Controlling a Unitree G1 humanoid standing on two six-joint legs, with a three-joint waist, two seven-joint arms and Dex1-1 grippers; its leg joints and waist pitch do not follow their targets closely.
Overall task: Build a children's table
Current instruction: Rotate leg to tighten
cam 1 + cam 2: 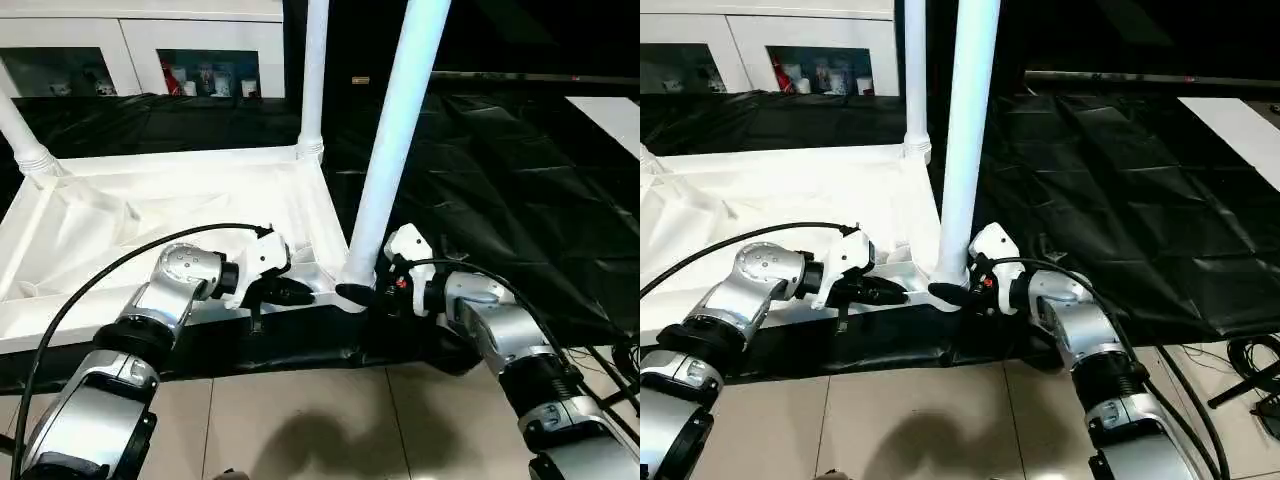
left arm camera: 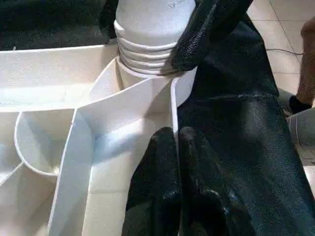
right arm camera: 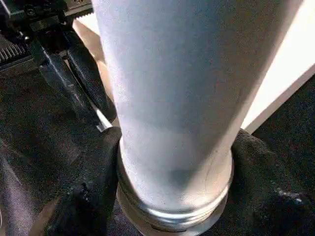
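Note:
The children's table top [image 1: 150, 215] lies upside down on the black-covered work table [image 1: 500, 170]. Three white legs stand upright in its corner sockets: one at the far left [image 1: 22, 140], one at the back [image 1: 314, 80], and a near one [image 1: 398, 140] at the front right corner. My left gripper [image 1: 295, 292] is shut on the top's front rim [image 2: 173, 105], just left of that corner. My right gripper [image 3: 174, 191] reaches in from the right. Its black fingers [image 3: 91, 191] press against both sides of the near leg's threaded base [image 2: 147, 49].
A white cabinet [image 1: 150, 45] with glass-fronted shelves stands behind the work table. A white panel [image 1: 610, 120] lies at the far right of the black cover. Tiled floor [image 1: 300, 420] runs below the table's front edge, and cables [image 1: 1250, 360] hang at the right.

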